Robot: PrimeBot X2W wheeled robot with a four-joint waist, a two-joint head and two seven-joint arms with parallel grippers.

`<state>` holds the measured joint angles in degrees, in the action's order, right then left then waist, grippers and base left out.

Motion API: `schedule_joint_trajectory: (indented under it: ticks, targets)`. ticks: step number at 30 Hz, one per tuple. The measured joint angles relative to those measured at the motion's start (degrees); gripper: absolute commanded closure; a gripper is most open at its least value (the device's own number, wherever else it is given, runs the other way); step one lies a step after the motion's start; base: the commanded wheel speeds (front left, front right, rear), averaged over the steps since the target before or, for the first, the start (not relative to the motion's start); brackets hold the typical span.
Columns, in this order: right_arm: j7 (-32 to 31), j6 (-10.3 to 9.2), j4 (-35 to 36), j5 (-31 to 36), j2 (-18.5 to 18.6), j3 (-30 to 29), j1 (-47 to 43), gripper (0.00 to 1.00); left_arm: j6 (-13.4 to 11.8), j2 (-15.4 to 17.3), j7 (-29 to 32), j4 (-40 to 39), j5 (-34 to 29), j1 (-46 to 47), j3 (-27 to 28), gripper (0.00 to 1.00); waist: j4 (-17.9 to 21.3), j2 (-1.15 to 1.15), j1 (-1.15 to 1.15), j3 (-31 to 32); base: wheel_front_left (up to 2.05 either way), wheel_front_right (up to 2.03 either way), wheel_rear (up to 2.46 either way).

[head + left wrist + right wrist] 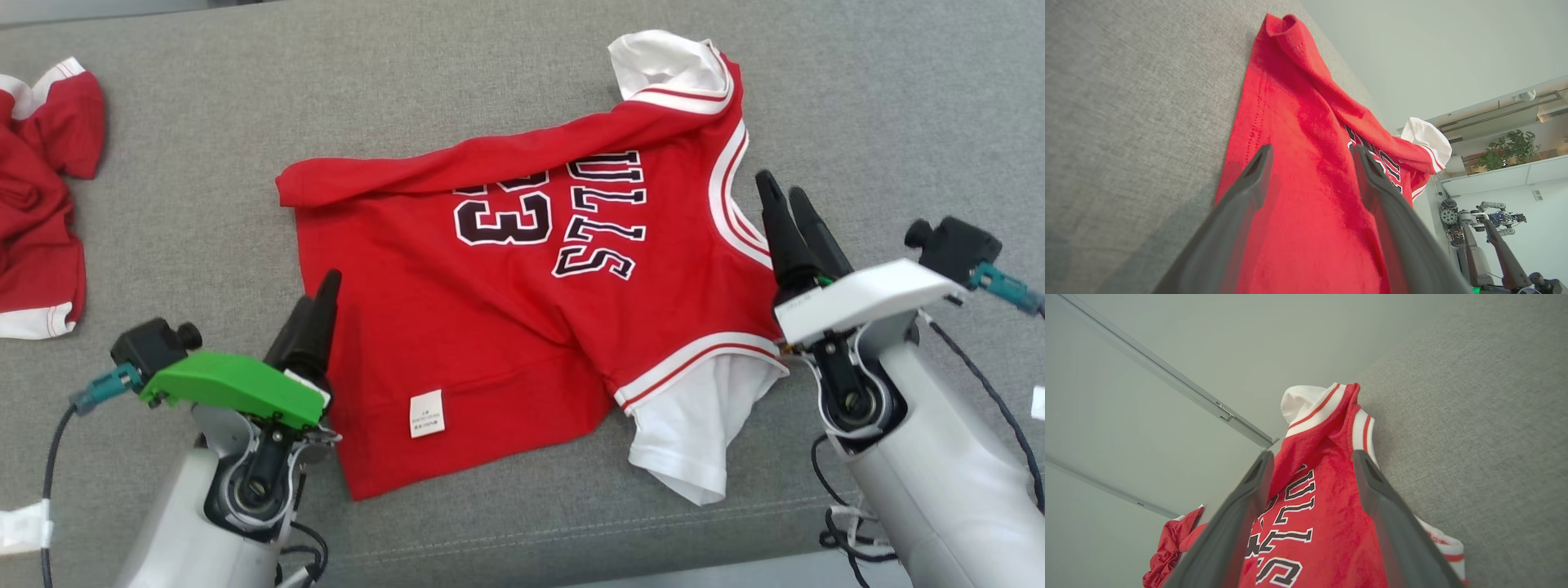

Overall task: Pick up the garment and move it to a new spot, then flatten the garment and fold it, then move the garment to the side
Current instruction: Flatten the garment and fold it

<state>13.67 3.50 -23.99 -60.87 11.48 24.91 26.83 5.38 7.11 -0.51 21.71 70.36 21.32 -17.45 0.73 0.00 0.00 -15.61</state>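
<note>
Left gripper [317, 292] and right gripper [781, 186] both stand open, empty, flanking the red knit jersey with white sleeves [490, 327], which lies rumpled on the grey woven cushion [522, 90]. Light and limp, it likely drapes and slides; stitched hem corners and ribbed shoulder trim look the surest holds.
</note>
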Motion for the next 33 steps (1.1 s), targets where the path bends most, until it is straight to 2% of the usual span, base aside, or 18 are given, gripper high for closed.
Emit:
schedule_joint_trajectory:
  ticks: [3,7,16,28,33]
  targets:
    - [0.5,-0.6,0.2,0.0,0.3,-1.3,-5.5,0.0,0.3,-1.2,-0.6,-1.0,0.9,-4.2,-0.1,0.0,0.2,0.0,0.0,1.4,0.0,0.0,0.0]
    - [0.7,-1.12,1.3,0.0,0.1,-3.2,-10.5,0.0,0.4,-1.2,-1.6,-2.0,1.1,-8.6,0.1,0.0,0.4,0.0,0.0,2.4,0.0,0.0,0.0]
    - [0.7,-1.11,4.6,-0.1,-1.9,-6.1,-17.8,0.0,0.4,-0.7,-2.7,-3.7,2.6,-12.5,0.7,0.0,0.7,0.0,0.0,2.8,0.0,0.0,0.0]
    - [0.7,-1.07,7.1,1.0,-4.2,-6.2,-25.6,0.0,0.4,0.0,-2.8,-6.0,2.6,-14.9,0.8,0.0,1.2,0.0,0.0,2.8,0.0,0.0,0.0]
    - [0.7,-0.35,7.3,0.9,-4.9,-4.0,-27.6,0.0,0.4,0.2,-2.8,-7.2,2.6,-15.1,0.6,0.0,1.2,0.0,0.0,2.4,0.0,0.0,0.0]
